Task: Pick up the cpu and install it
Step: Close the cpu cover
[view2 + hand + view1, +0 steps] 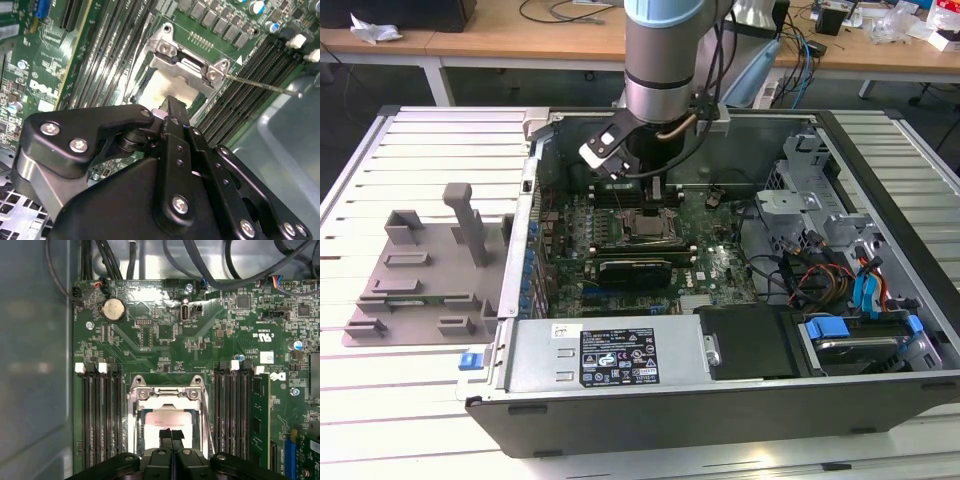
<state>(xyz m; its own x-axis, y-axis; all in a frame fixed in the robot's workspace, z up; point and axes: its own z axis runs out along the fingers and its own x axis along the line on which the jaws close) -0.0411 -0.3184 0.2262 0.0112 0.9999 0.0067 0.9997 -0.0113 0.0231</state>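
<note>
Exterior view, edges: you see the open dark-grey metal computer case [670, 420] lying on a white slatted table [420, 140]. Its walls stand up all round the green motherboard [720, 270].
Exterior view, room: the silver and blue robot arm [665, 60] hangs into the case near its far wall. Metal drive cages and coloured cables [830, 280] crowd the exterior view's right.
First wrist view, room: the silver metal socket frame [167, 392] sits between two banks of long black memory slots [100, 415], each bank just beside it. The case's grey wall runs close along one bank.
Pincer: the black two-fingered gripper [171, 436] has its fingers pressed together, and you can see nothing between them.
Cpu: the cpu [167, 419], a small flat square silvery-grey chip, lies inside the socket frame; its pale top also shows in the second wrist view [162, 87].
Contact: the gripper's tips sit over the cpu's plate. You cannot tell whether they touch it.
</note>
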